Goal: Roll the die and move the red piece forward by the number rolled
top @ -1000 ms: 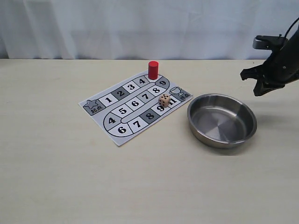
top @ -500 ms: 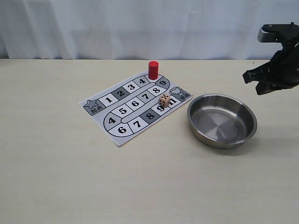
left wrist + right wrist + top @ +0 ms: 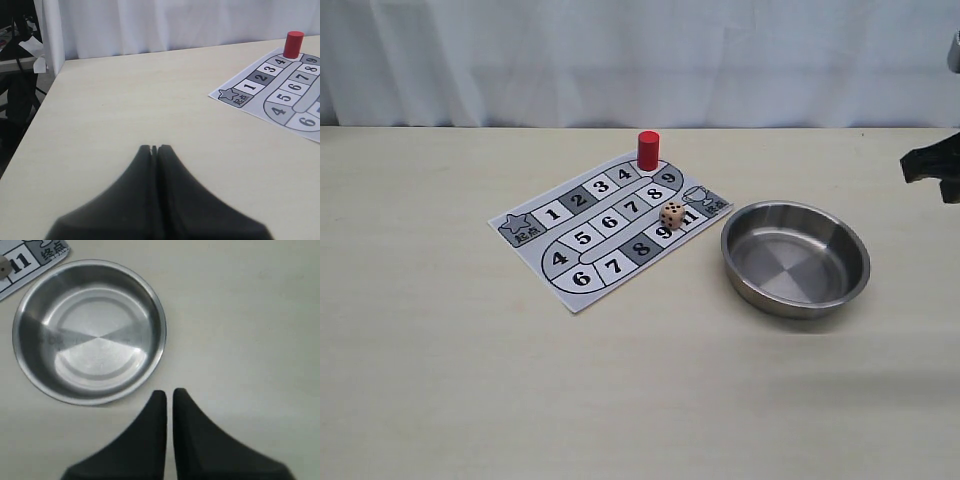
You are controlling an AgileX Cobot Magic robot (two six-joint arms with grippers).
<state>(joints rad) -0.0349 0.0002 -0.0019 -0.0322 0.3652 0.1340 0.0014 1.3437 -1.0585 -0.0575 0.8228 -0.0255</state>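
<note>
On the worktop point(image 3: 470, 380), the board point(image 3: 581, 278) lies left of centre and the steel bowl point(image 3: 795, 262) right of it, with nothing inside. The right end effector point(image 3: 170, 392) has pulled back to the right edge of the exterior frame. It is almost clenched and carries nothing. The left end effector point(image 3: 155, 147) is fully clenched and also carries nothing. The red piece point(image 3: 648, 150) has stayed at the board's upper edge, beside square 4. The die point(image 3: 671, 214) rests near square 9. The roll seems done, and the piece has made its move.

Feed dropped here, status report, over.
Left tool shut, empty. Right tool shut, empty, clear of bowl. Die on board near 9 and 11; red piece upright by 4. Nothing blocking either.
</note>
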